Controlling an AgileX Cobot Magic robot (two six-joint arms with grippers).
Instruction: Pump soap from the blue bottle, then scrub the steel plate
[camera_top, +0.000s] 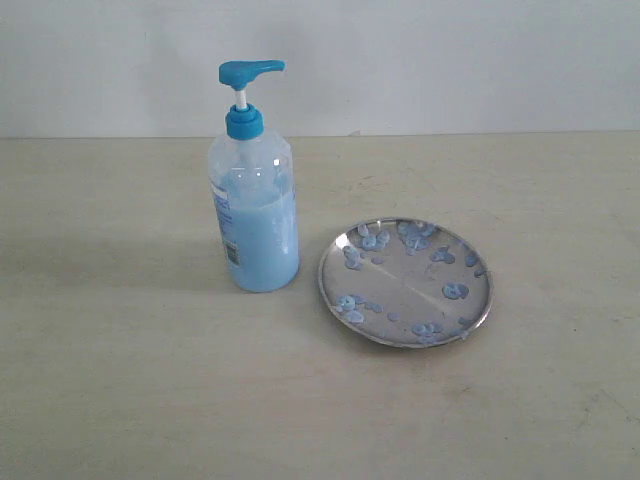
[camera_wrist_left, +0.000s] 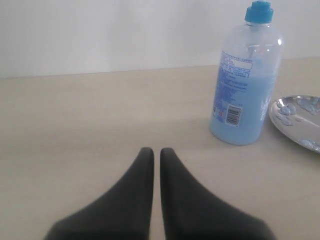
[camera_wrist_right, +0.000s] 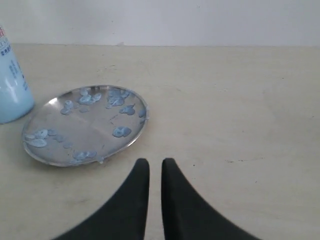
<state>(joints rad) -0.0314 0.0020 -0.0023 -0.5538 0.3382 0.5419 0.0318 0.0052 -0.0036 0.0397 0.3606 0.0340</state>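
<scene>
The blue bottle (camera_top: 252, 205) stands upright left of centre, about half full of light blue soap (camera_top: 262, 245), its pump head pointing right. Just to its right lies the steel plate (camera_top: 405, 283), dotted with pale blue blobs. Neither gripper shows in the exterior view. In the left wrist view my left gripper (camera_wrist_left: 156, 151) is shut and holds nothing, short of the blue bottle (camera_wrist_left: 246, 80) and the steel plate's edge (camera_wrist_left: 297, 116). In the right wrist view my right gripper (camera_wrist_right: 155, 162) is shut and holds nothing, just off the steel plate's rim (camera_wrist_right: 85, 124); the blue bottle's side (camera_wrist_right: 12, 85) shows beyond.
A beige tabletop (camera_top: 120, 380) carries both things and meets a white wall (camera_top: 450, 60) behind. Bare table spreads to the left of the bottle and to the right of the plate.
</scene>
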